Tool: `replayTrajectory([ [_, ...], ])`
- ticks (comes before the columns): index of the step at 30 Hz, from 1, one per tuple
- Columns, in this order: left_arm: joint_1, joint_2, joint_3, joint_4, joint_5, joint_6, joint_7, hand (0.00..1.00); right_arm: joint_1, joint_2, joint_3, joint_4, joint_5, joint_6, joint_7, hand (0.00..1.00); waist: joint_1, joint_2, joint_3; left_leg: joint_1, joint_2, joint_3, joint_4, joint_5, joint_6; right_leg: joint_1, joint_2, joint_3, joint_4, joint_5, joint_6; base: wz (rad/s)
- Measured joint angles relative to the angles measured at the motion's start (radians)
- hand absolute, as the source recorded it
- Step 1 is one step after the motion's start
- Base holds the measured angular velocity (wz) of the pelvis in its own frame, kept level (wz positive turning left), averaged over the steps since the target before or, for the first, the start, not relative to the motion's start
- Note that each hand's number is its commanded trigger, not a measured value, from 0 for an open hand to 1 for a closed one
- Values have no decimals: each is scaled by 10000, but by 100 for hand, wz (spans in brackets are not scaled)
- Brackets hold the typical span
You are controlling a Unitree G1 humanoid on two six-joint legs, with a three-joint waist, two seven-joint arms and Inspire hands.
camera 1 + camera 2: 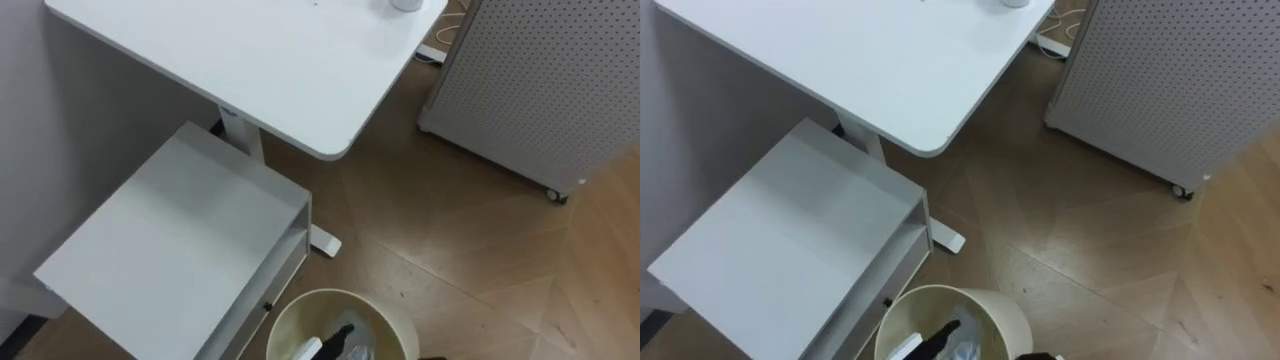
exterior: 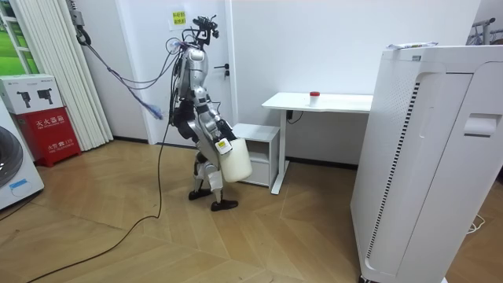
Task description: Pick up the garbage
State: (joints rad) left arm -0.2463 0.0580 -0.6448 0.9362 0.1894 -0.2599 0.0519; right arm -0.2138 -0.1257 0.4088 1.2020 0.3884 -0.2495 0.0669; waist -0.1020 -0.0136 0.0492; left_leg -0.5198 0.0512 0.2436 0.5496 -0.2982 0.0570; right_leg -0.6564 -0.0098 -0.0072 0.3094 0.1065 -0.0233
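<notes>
1. The right hand (image 2: 222,146) is seen in the room view at the upper part of a cream waste bin (image 2: 237,162). Whether it is open or closed on the bin cannot be told.
2. The bin is held low in front of the robot, clear of the wood floor (image 1: 450,230).
3. The garbage (image 1: 336,345) is found inside the bin, at the near edge of the eye views. Pale, clear plastic is lying there, below the left hand.
4. A low white cabinet (image 1: 170,240) is seen just left of the bin, with an open shelf in its right side.
5. A white table (image 1: 250,60) is placed beyond the cabinet, its top reaching over the cabinet's far end. A small red-topped object (image 2: 314,96) is set on the table.
6. A white perforated unit on castors (image 1: 540,90) is seen at the far right, apart from the table.
7. The robot is shown standing just beside the cabinet, turned toward the table, with its knees bent.
</notes>
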Motion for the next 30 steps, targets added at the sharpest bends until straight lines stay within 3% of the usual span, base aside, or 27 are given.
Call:
replayTrajectory([
  [7,43,155,192,-943,12,-165,-272,0,185,-96,-448,-5,-11,9,241,100,-21,134,6,743,-96,146,-101,-146,115,613,-7,223,-7,-84,182,-10],
  [10,52,362,601,-1322,22,-374,-264,0,355,-148,-835,-21,-18,17,399,100,-40,142,1,1211,-131,381,-249,-195,199,989,18,393,-107,-57,282,-21],
  [13,463,743,1031,-1969,34,-458,-236,0,749,-182,-1085,-27,-22,24,515,100,-12,108,-47,1990,-17,803,-682,-205,246,1705,125,573,-549,106,344,-38],
  [14,877,919,1301,-2631,214,-465,-223,0,947,-239,-1236,-136,-40,23,585,100,105,95,-137,2321,175,1334,-872,-251,251,1745,71,67,-69,-242,91,-53],
  [15,1126,974,1449,-3109,291,-467,-215,0,1176,-358,-1475,-270,-58,23,616,100,256,149,-175,2768,368,1942,-1152,-252,182,1850,-194,-730,1011,-1185,-1,-47],
  [17,1468,949,1745,-3767,394,-558,-216,0,1430,-474,-1811,-322,-101,24,610,100,295,112,-218,3574,403,2602,-1733,-129,-21,2378,-703,-1474,1890,-2165,102,-17],
  [18,1611,973,1956,-4056,398,-620,-201,0,1522,-490,-1880,-382,-203,24,574,100,311,-6,-229,3913,358,2727,-1752,-163,-145,2657,-744,-1598,1880,-2405,66,-17],
  [20,1830,1009,2390,-4544,456,-631,-191,0,1458,-491,-1912,-392,-393,16,540,100,342,-71,-281,4157,335,2512,-1675,-242,-278,2970,-562,-1474,1563,-2563,-112,-47],
  [21,1935,1080,2650,-4810,463,-685,-175,0,1397,-508,-1934,-392,-419,7,556,100,343,-63,-285,4288,354,2096,-1698,-234,-296,3218,-422,-1477,1280,-2517,-186,-55],
  [24,2338,1186,2897,-5575,527,-763,79,0,1666,-487,-1949,-450,-476,-4,680,100,135,-121,-344,4790,425,1602,-1828,-205,-354,3984,-184,-1579,704,-2428,-201,-15],
  [27,2479,1344,2927,-6553,578,-865,437,0,1869,-605,-1976,-528,-643,10,683,100,137,-154,-372,5164,423,1621,-2178,-149,-457,4253,-141,-1595,650,-2432,-194,3],
  [30,2516,1471,2975,-6765,585,-904,791,0,1978,-648,-1972,-587,-1003,17,676,100,229,-128,-373,5759,472,1654,-2365,-113,-521,4807,22,-1578,426,-2433,-197,-9],
])
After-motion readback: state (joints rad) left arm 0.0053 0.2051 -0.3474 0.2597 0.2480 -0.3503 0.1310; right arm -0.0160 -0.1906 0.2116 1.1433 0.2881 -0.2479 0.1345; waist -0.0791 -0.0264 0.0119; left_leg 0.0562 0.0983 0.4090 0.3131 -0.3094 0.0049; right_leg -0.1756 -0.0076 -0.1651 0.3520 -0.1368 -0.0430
